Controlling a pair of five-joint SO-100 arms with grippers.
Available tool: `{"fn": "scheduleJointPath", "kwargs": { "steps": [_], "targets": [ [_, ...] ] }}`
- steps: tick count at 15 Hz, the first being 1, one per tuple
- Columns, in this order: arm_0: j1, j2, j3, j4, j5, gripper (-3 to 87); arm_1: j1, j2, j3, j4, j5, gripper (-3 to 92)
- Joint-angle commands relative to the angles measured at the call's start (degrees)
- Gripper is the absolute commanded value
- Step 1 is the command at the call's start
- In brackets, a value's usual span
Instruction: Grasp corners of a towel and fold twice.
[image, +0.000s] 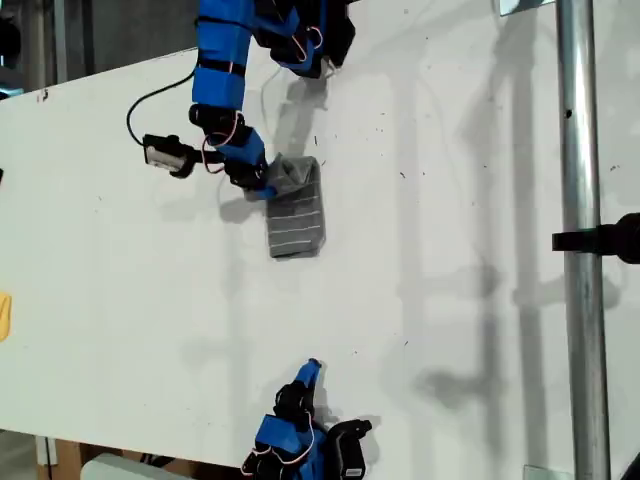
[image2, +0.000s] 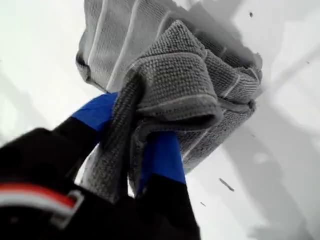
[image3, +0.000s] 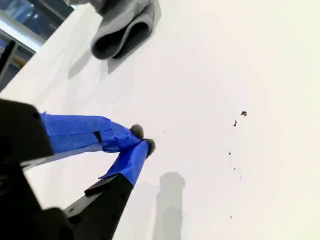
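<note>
Our first hand (image2: 137, 150), blue-taped, is clamped on a bunched edge of the thin dark grey, white-striped towel (image: 296, 210).
The towel lies folded small on the white bench (image: 450, 300), toward the exterior view's top. Our second hand (image3: 142, 139) hangs pinched together, empty, well apart. We judge the last fold in hand; next, laying the edge flat and letting go.
</note>
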Motion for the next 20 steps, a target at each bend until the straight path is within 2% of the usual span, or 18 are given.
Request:
{"fn": "scheduleJointPath", "kwargs": {
  "steps": [1,3,5,7,8,10,11,12,13,14,16,17,18,19,20],
  "targets": [
    [-1.0,0.4,0.9,0.6,-0.6,-2.1,-2.2,-6.6,-21.7,-2.2,-3.7,35.1],
    [-1.7,0.4,1.0,3.8,-1.4,-2.2,-1.1,1.8,-25.3,-3.5,-5.8,29.8],
    [-1.9,0.4,1.0,6.1,-2.0,-2.6,1.4,11.3,-12.5,-1.9,-5.4,24.2],
    [-2.0,0.4,1.0,6.1,-1.4,-2.6,2.1,24.0,8.8,-1.8,-2.2,11.9],
    [-2.0,0.4,1.0,6.1,-0.4,-2.6,0.7,31.2,18.4,-1.6,-0.1,0.8],
    [-2.0,0.4,1.0,6.2,4.7,-2.6,-4.1,46.1,34.7,-0.2,5.2,-0.3],
    [-2.0,0.4,1.0,6.2,14.6,-2.6,-6.0,51.6,39.9,1.9,7.5,-0.3],
    [-1.9,0.4,1.0,6.2,29.0,-2.6,-6.3,55.1,44.0,2.5,8.3,-0.3],
    [-1.8,0.4,1.0,5.9,36.1,-2.5,-5.5,56.9,47.2,1.8,8.9,-0.3],
    [-1.8,0.4,1.0,6.1,35.2,-2.5,-5.5,57.6,50.2,1.8,10.5,-0.3],
    [-1.8,0.4,1.0,6.1,35.2,-2.5,-7.6,65.7,57.5,4.3,27.1,4.0],
    [-1.8,0.4,1.0,6.1,35.2,-2.5,-7.4,74.6,56.3,14.2,32.7,4.6],
    [-1.8,0.4,1.0,6.1,35.2,-2.5,-5.1,86.8,57.3,19.2,25.2,5.6],
    [-1.9,0.4,1.0,6.1,35.0,-2.5,-1.8,85.8,53.3,22.5,22.4,6.4],
    [-1.9,0.4,1.0,6.1,35.0,-2.5,1.5,86.8,53.3,23.0,16.3,6.6]
  ]
}}
